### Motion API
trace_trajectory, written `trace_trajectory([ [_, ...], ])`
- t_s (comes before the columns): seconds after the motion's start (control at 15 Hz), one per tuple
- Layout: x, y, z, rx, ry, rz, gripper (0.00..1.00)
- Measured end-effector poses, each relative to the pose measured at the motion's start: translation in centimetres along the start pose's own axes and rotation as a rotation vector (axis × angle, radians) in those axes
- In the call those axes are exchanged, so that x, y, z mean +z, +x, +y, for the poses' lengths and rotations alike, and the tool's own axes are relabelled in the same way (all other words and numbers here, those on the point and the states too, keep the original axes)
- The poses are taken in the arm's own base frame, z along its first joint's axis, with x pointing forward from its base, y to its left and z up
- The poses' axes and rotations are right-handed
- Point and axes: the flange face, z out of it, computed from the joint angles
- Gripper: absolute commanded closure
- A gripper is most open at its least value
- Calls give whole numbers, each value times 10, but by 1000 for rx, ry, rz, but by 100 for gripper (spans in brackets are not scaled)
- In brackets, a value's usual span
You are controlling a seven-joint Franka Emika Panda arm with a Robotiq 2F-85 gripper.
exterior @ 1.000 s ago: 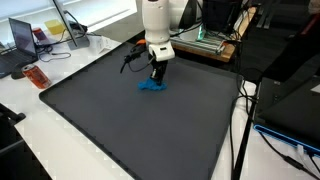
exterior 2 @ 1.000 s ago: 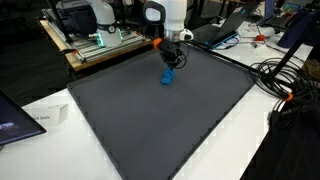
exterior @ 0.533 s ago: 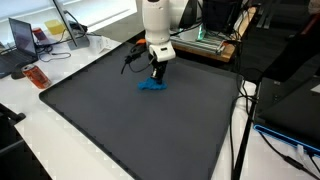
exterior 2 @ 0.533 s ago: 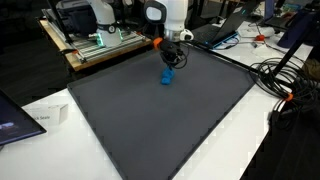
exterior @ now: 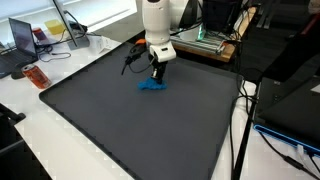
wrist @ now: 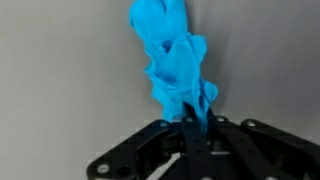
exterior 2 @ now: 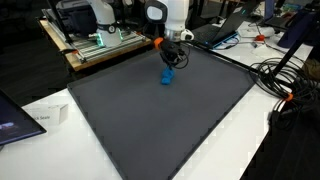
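Observation:
A crumpled bright blue cloth [exterior: 151, 86] lies on the dark grey mat [exterior: 130, 125] near its far side; it also shows in the other exterior view [exterior 2: 168, 77] and in the wrist view [wrist: 172, 55]. My gripper [exterior: 156, 78] points straight down at it, also seen from the other side [exterior 2: 171, 66]. In the wrist view my gripper [wrist: 192, 118] has its black fingers [wrist: 190, 140] closed together on the near end of the cloth, which hangs or trails away from the jaws.
A wooden table with green equipment [exterior 2: 103, 40] stands behind the mat. Laptops and papers [exterior: 30, 38] lie on the white desk beside it. An orange-red object [exterior: 35, 76] lies near the mat's edge. Cables [exterior 2: 285, 80] run along one side.

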Motion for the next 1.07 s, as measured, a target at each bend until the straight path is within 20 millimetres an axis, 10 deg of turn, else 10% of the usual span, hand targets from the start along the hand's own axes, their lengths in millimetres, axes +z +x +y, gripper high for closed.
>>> trace_trajectory([
  [0.53,-11,-4,2,4,-16,-11,3],
  [1.07,-31,-7,6,123,-32,44,0],
])
